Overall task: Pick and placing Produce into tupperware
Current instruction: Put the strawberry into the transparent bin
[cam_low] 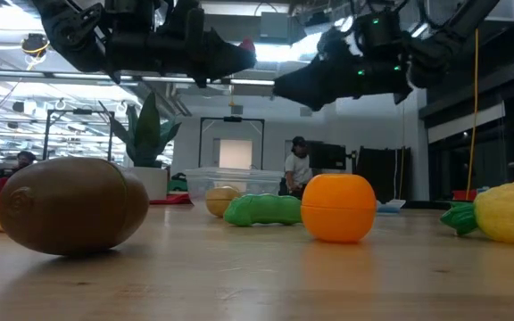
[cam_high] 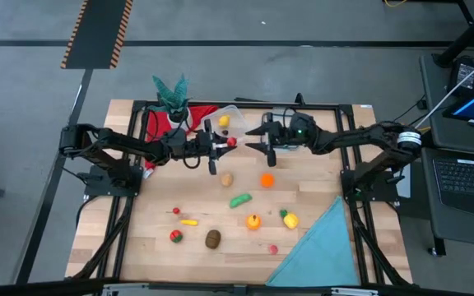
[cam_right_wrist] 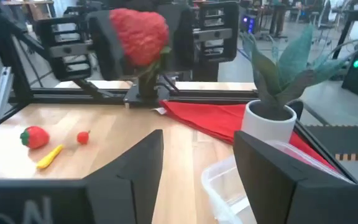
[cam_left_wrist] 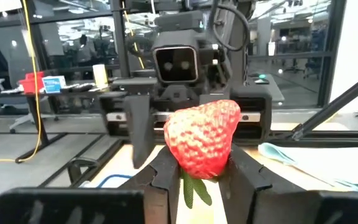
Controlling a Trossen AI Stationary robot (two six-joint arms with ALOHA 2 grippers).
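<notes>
both arms reach inward, raised above the surface [cam_high: 220,247]. left claw [cam_high: 225,145] clamped on strawberry [cam_left_wrist: 202,138], beside the tupperware [cam_high: 230,122]. right claw [cam_high: 257,140] facing it, fingers apart, empty.

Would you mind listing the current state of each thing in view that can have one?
Strawberry: gripped in the left tool, held above the table.
Left tool: shut on the strawberry.
Right tool: open, holding nothing, facing the left tool.
Tupperware: uncovered, on the table, a yellow piece inside.
Orange: resting on the table.
Kiwi: lying on the table.
</notes>
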